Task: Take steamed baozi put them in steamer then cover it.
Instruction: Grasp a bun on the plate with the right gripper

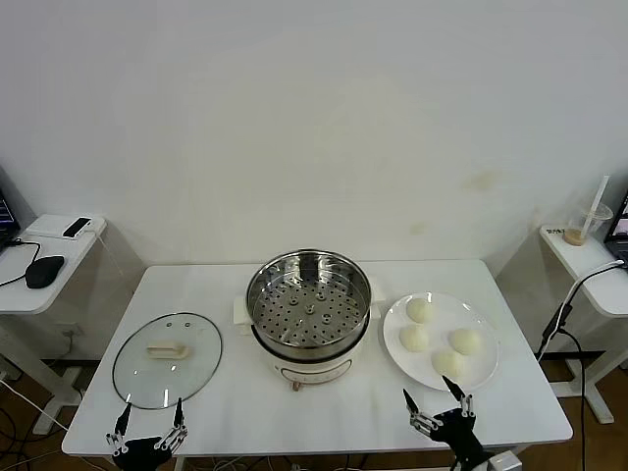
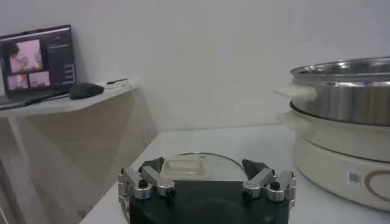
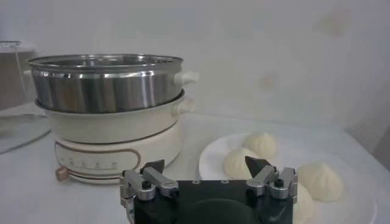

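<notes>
The steamer stands mid-desk, its perforated tray bare. Four buns lie on a white plate beside it; the glass lid lies flat on the other side. Left pincer and right pincer hang apart, holding nothing, at the near edge.

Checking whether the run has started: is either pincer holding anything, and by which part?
Nothing is held. The left pincer hangs open near the cover; the right pincer hangs open near the plate of baozi.
</notes>
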